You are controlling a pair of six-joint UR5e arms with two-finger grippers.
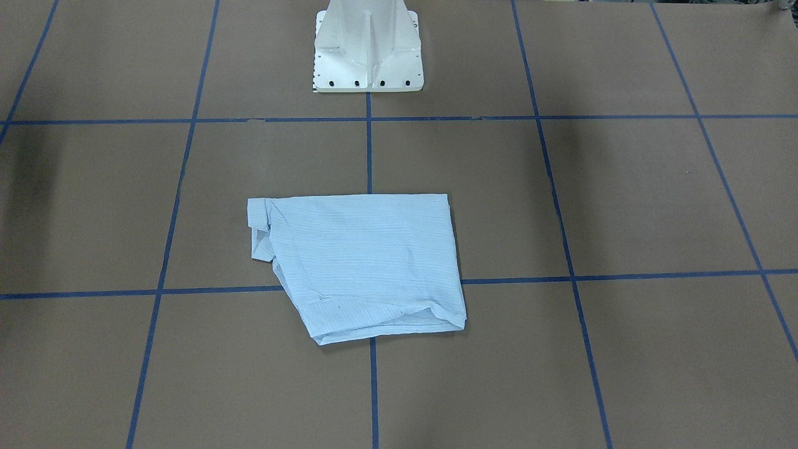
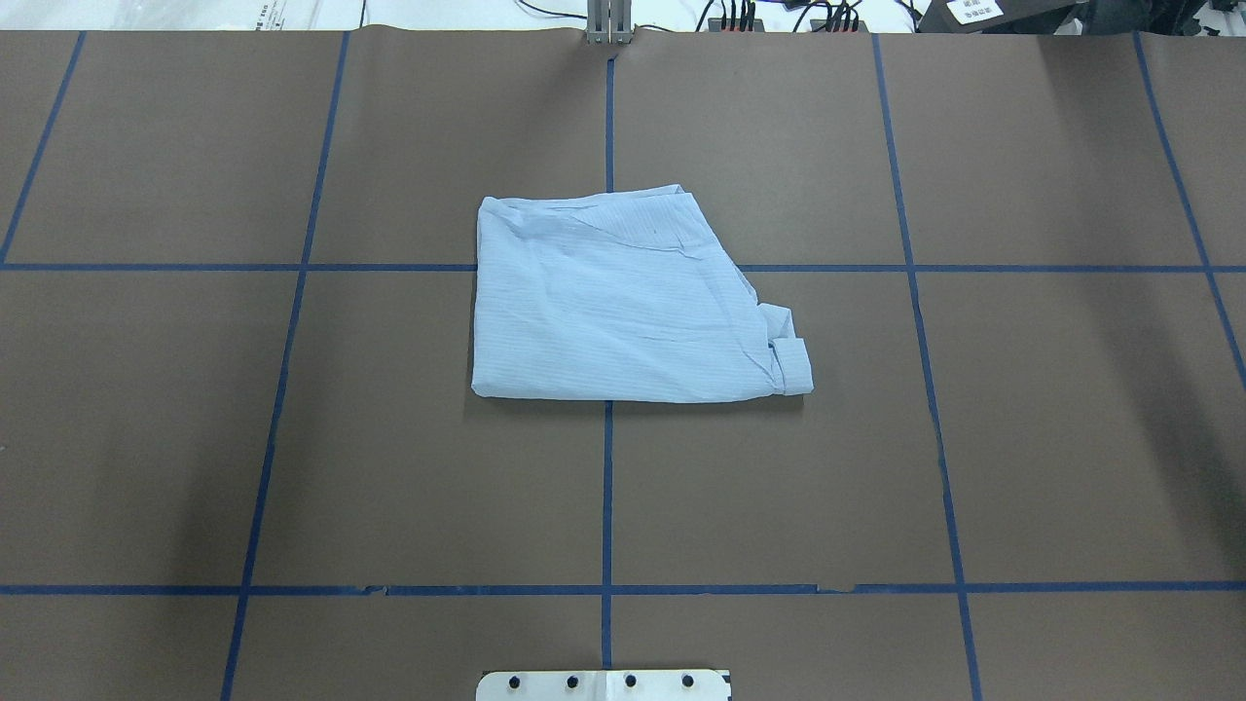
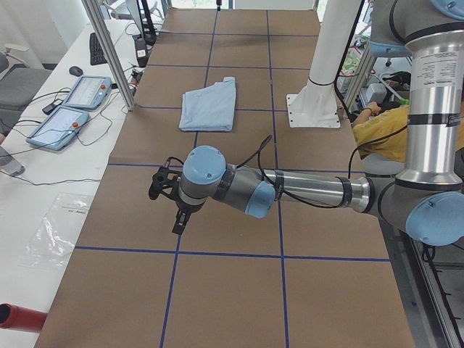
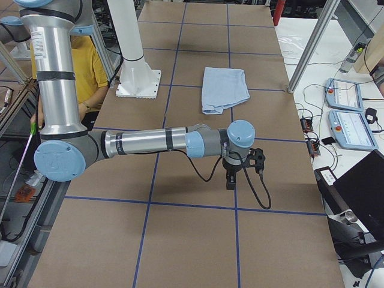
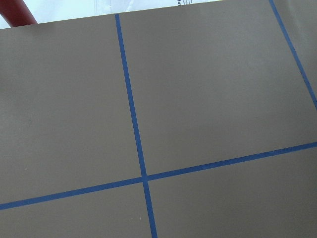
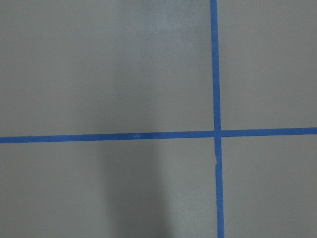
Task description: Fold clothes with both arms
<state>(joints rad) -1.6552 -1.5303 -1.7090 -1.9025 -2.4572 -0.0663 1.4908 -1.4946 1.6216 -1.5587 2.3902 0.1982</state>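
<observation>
The light blue striped shirt (image 1: 368, 262) lies folded into a compact, roughly square bundle at the middle of the table (image 2: 613, 302), with a cuff sticking out at one corner. No gripper touches it. My left gripper (image 3: 180, 221) hangs over bare table far from the shirt (image 3: 210, 105), pointing down. My right gripper (image 4: 230, 180) hovers over the table's other end, equally far from the shirt (image 4: 223, 89). Both grippers show only in the side views, so I cannot tell whether they are open or shut. The wrist views show mostly brown table and blue tape lines.
The white pedestal base (image 1: 368, 56) stands behind the shirt. Blue tape lines (image 2: 608, 487) grid the brown table. Teach pendants (image 3: 76, 105) and cables lie on the white bench beside it. A red cylinder (image 3: 18, 317) lies at the table's left end. A person in yellow (image 4: 90, 66) sits behind the robot.
</observation>
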